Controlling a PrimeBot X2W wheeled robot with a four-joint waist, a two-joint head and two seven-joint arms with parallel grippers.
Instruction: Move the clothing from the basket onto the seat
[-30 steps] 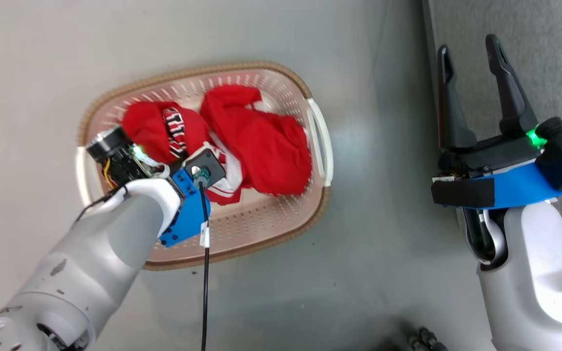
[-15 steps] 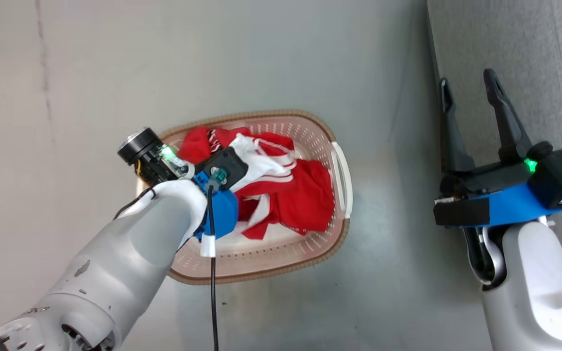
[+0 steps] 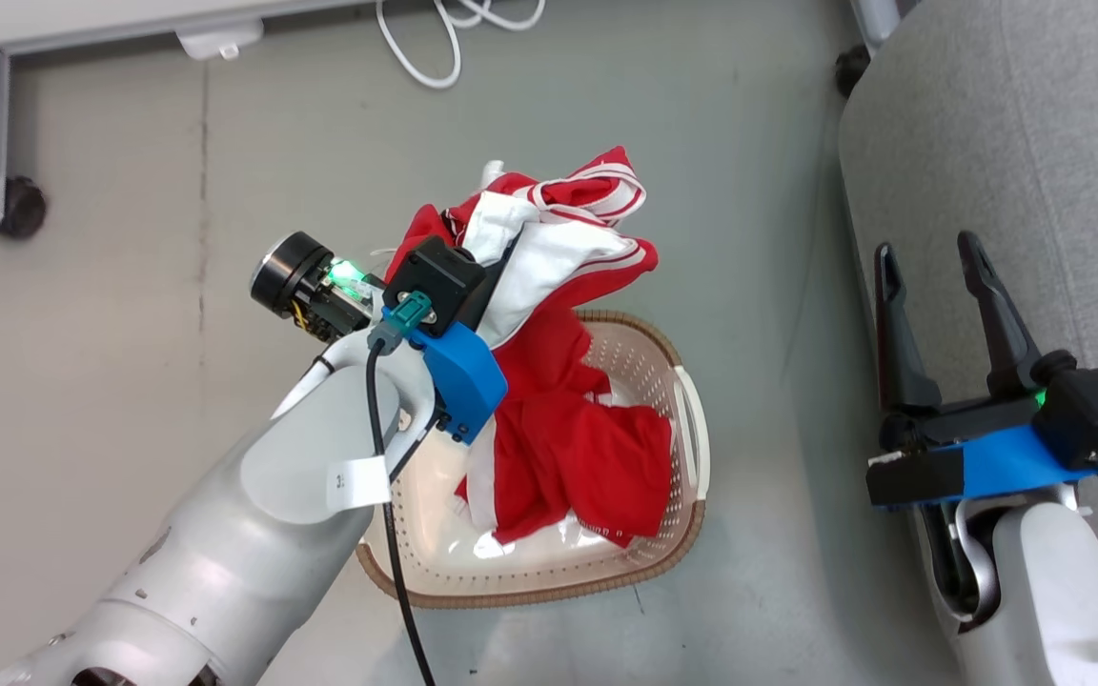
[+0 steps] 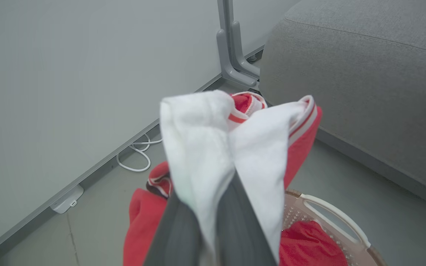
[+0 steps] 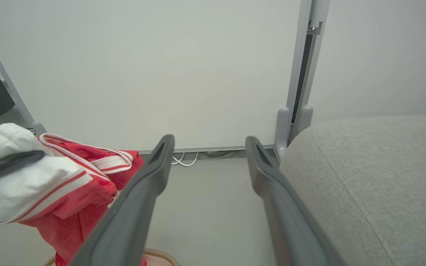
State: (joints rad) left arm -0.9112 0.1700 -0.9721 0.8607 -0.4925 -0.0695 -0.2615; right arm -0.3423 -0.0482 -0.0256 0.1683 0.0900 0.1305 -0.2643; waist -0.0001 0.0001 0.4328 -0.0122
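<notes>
Left pincer (image 4: 207,199) grips clothing (image 3: 568,448) (perhaps both) above basket (image 3: 530,598).

Light is bright, soft and even. Glare shines in the basket (image 3: 425,519) toward 6 o'clock. The left wrist view blurs the near clothing (image 4: 198,147).

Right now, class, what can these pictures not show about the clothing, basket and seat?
Fingertips of the left gripper: left wrist view, buried in the clothing.
Left side of the basket: head view, behind the left arm.
Far end of the seat: head view, cut by the edge.
Garment boundaries: head view, red folds merge.
</notes>
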